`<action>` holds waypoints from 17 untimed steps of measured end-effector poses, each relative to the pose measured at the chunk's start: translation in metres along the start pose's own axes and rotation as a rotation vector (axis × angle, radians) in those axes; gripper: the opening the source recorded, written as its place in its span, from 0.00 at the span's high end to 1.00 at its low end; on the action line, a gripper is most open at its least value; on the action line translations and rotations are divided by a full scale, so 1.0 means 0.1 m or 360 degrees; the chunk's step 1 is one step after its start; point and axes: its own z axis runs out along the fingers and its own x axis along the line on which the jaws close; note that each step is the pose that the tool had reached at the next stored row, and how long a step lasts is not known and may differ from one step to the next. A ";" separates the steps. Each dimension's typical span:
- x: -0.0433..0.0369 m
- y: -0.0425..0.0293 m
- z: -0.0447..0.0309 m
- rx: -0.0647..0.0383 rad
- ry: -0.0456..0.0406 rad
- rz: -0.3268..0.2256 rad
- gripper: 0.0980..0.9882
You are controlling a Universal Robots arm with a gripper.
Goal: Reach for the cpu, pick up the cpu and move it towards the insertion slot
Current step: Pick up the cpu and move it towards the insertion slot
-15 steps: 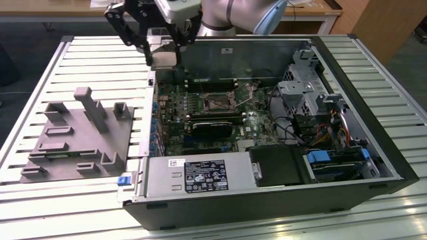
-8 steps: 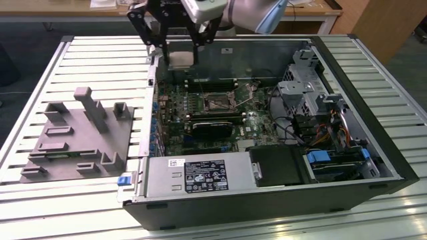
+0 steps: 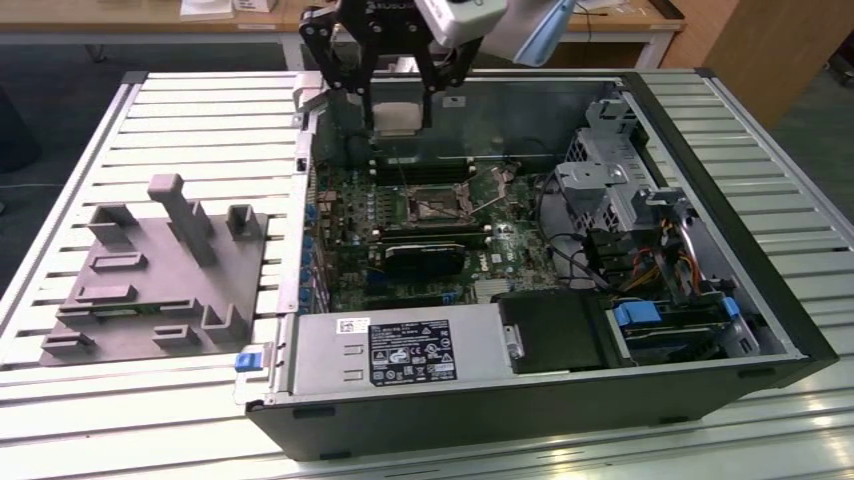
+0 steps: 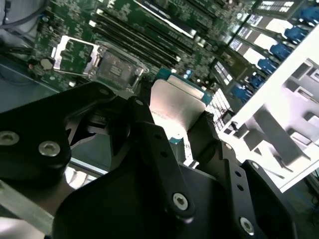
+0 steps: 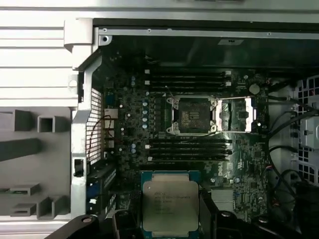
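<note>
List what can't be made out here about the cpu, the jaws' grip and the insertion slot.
- The cpu: its near edge is cut off by the frame in the first wrist view; its underside faces away in every view.
- Gripper: in the second wrist view its black links hide where the jaws meet the cpu's lower edge.
- The insertion slot: contacts too small in the exterior view; lever position unclear.

- The cpu, a flat silver-topped square, hangs in the air over the inside of the open case.
- The insertion slot lies open on the green board, dark inside its shiny frame.
</note>
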 end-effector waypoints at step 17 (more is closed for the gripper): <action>-0.438 0.221 0.246 0.0001 0.0014 0.0001 0.50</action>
